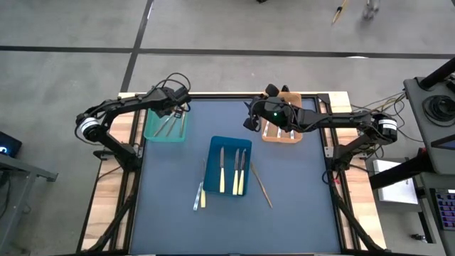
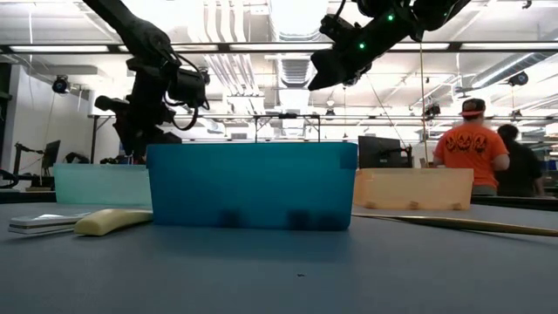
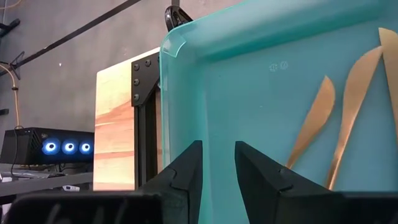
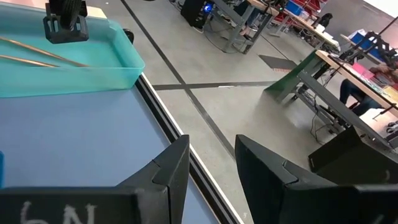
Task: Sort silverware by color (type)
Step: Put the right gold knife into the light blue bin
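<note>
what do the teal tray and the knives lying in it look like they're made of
The teal tray looks like translucent moulded plastic: light passes through its wall, the rim corner is rounded, and small marks are stamped into the floor. The knives in it look like gold-toned metal with a smooth, matte finish, thin and evenly coloured; coated plastic can't be ruled out. The left gripper hovers open above the tray.

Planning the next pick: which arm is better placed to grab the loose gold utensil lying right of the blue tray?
Probably right. The gold utensil lies on the right gripper's side, while the left gripper hovers over the teal tray, farther off.
</note>
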Action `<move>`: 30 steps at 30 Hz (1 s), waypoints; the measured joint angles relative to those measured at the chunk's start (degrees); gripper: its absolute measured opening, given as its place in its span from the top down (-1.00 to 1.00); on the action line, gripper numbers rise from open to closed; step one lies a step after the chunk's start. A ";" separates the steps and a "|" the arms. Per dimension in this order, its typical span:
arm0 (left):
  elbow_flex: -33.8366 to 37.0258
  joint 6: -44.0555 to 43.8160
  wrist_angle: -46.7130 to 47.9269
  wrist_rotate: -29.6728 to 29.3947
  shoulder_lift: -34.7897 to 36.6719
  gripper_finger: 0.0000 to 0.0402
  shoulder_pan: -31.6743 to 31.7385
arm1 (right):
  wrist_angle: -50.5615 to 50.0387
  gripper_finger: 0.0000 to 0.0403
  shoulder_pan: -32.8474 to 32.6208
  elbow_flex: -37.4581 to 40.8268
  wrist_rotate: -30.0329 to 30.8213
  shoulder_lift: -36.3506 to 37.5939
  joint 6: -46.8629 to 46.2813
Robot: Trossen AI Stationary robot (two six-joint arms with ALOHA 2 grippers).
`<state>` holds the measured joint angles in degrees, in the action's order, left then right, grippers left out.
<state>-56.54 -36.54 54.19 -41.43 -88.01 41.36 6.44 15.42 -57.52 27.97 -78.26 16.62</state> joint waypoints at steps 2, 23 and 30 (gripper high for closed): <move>0.01 0.11 0.00 0.02 0.00 0.62 -0.02 | -0.11 0.40 0.00 0.00 0.00 0.00 0.07; -3.05 56.08 -7.35 32.67 0.72 0.72 1.93 | -1.86 0.40 3.08 0.11 -0.01 -0.02 1.43; -2.99 67.18 -11.18 39.33 0.76 0.97 6.41 | -3.10 0.40 4.13 0.15 0.05 -0.02 3.48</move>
<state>-59.53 30.64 43.01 -2.10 -87.24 47.77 3.33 19.55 -57.37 28.02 -78.28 20.10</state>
